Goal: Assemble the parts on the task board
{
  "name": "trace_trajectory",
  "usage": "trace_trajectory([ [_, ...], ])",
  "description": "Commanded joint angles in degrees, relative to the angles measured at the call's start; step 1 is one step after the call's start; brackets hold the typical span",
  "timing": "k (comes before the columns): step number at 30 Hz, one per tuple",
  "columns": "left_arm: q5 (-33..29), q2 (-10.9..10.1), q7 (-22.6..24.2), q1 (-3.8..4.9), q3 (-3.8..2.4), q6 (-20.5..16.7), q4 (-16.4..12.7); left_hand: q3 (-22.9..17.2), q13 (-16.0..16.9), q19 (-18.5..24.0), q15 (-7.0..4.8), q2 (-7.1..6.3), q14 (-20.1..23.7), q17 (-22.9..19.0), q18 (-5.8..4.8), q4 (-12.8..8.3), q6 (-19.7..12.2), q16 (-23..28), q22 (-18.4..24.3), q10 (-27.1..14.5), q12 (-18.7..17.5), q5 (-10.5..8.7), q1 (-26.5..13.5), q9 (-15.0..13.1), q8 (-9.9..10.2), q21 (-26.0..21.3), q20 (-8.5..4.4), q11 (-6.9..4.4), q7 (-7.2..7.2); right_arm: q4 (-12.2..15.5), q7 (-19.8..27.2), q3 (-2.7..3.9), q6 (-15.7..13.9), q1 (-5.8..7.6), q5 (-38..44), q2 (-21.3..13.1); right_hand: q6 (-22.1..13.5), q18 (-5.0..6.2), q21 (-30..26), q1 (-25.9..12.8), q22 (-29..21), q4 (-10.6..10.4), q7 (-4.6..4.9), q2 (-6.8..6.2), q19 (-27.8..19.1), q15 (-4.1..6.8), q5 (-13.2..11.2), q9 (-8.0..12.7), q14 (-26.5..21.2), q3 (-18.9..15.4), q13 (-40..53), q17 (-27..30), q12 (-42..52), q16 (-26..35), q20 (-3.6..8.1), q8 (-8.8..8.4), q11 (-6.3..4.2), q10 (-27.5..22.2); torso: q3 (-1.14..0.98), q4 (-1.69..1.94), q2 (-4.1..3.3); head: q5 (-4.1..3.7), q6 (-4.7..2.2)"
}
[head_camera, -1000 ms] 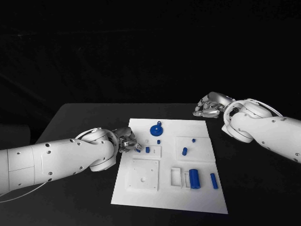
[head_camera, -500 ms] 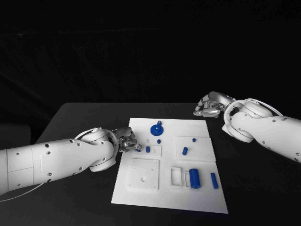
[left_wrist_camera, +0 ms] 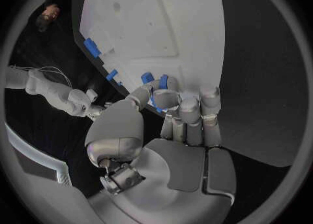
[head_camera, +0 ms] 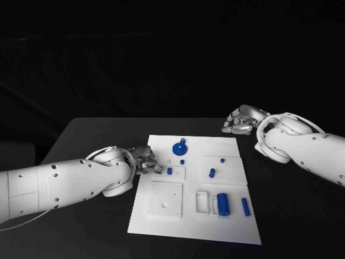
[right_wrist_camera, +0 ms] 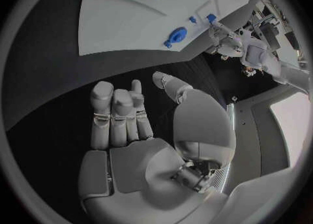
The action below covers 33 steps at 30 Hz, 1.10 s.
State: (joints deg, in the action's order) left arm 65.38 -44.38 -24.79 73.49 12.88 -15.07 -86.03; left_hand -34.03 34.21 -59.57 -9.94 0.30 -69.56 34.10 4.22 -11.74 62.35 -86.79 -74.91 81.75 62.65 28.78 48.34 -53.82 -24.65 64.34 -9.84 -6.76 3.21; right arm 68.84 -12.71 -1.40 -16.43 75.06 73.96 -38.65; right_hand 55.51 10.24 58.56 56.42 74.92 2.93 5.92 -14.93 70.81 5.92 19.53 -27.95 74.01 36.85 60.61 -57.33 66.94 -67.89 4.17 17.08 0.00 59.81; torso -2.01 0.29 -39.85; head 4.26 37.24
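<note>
**Left hand grips a blue piece at the board's edge**

While pinching a small blue piece between curled fingers, left hand at the left edge of the white board. Right hand off the board's far right corner, above the black table, fingers loosely apart, holding nothing. More blue pieces lying across the board.
</note>
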Motion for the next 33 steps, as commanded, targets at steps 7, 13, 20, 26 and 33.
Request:
trace_trajectory([
  [7,-1.9,0.7,0.3,-0.23,0.14,1.7,0.1,-4.6,-0.4,0.0,-3.90,-0.36,-3.5,0.0,1.14,-2.4,10.0,0.3,-0.9,-1.6,0.2,-4.19,-0.5,0.3,-0.4,0.2,-5.82,-1.53,-5.42,0.0,0.4,0.02,0.7,-0.02,0.2,0.0,0.0,4.76,-0.3,-0.6,0.7,0.1,0.56,-0.09,-0.3,0.27,0.4,-0.1,-0.1,-0.4,-0.1,-0.1,0.2,0.3,0.11,-0.21,0.05,-0.5,-0.06,-0.04,0.00,0.01,0.00],
  [13,-2.4,0.8,0.2,-0.23,0.14,2.1,0.5,-4.4,-0.8,0.1,-3.78,-2.56,-3.6,0.0,1.20,-0.5,9.9,0.7,-0.8,-1.5,0.3,-9.01,-0.6,0.6,-0.7,0.1,-5.81,-1.38,-5.33,0.0,0.4,0.02,0.7,-0.03,0.2,0.0,0.0,4.76,-0.3,-0.6,0.7,0.1,0.56,-0.08,-0.3,0.27,0.4,-0.1,-0.1,-0.4,-0.1,-0.1,0.2,0.3,0.11,-0.21,0.05,-0.5,-0.09,-0.04,0.01,-0.03,0.01],
  [20,-2.6,0.9,0.2,-0.23,0.14,1.9,0.7,-4.1,-1.2,0.2,-3.75,-4.58,-3.6,0.1,1.26,1.5,9.7,0.9,-0.7,-1.5,0.2,-11.99,-0.8,1.0,-0.9,0.0,-5.80,-1.33,-5.29,-0.1,0.5,0.02,0.7,-0.03,0.2,0.0,0.0,4.76,-0.3,-0.6,0.7,0.1,0.56,-0.08,-0.3,0.27,0.5,-0.1,-0.1,-0.4,-0.1,-0.1,0.2,0.3,0.11,-0.21,0.05,-0.5,-0.07,-0.02,0.02,-0.10,-0.02],
  [26,-2.8,1.0,0.3,-0.23,0.13,1.8,0.7,-4.0,-1.4,0.2,-3.76,-6.02,-3.6,0.1,1.32,3.1,9.5,1.0,-0.7,-1.5,0.2,-14.47,-0.8,1.2,-1.1,0.0,-5.82,-1.33,-5.29,-0.1,0.5,0.02,0.7,-0.08,0.2,0.1,0.0,4.76,-0.3,-0.6,0.7,0.1,0.56,-0.08,-0.3,0.27,0.5,-0.1,-0.1,-0.4,-0.1,-0.1,0.2,0.3,0.11,-0.21,0.05,-0.5,-0.02,-0.01,0.01,-0.15,0.01],
  [33,-2.8,1.0,0.2,-0.23,0.13,1.7,0.8,-3.8,-1.7,0.2,-3.81,-7.75,-3.6,0.2,1.43,5.1,9.4,1.2,-0.7,-1.6,0.3,-18.10,-0.7,1.5,-1.3,-0.1,-5.83,-1.36,-5.32,-0.1,0.5,0.02,0.7,-0.10,0.2,0.1,0.0,4.76,-0.3,-0.6,0.7,0.1,0.56,-0.06,-0.3,0.27,0.5,-0.1,-0.1,-0.4,-0.1,-0.1,0.2,0.3,0.11,-0.21,0.05,-0.5,-0.01,0.01,0.00,-0.17,0.04],
])
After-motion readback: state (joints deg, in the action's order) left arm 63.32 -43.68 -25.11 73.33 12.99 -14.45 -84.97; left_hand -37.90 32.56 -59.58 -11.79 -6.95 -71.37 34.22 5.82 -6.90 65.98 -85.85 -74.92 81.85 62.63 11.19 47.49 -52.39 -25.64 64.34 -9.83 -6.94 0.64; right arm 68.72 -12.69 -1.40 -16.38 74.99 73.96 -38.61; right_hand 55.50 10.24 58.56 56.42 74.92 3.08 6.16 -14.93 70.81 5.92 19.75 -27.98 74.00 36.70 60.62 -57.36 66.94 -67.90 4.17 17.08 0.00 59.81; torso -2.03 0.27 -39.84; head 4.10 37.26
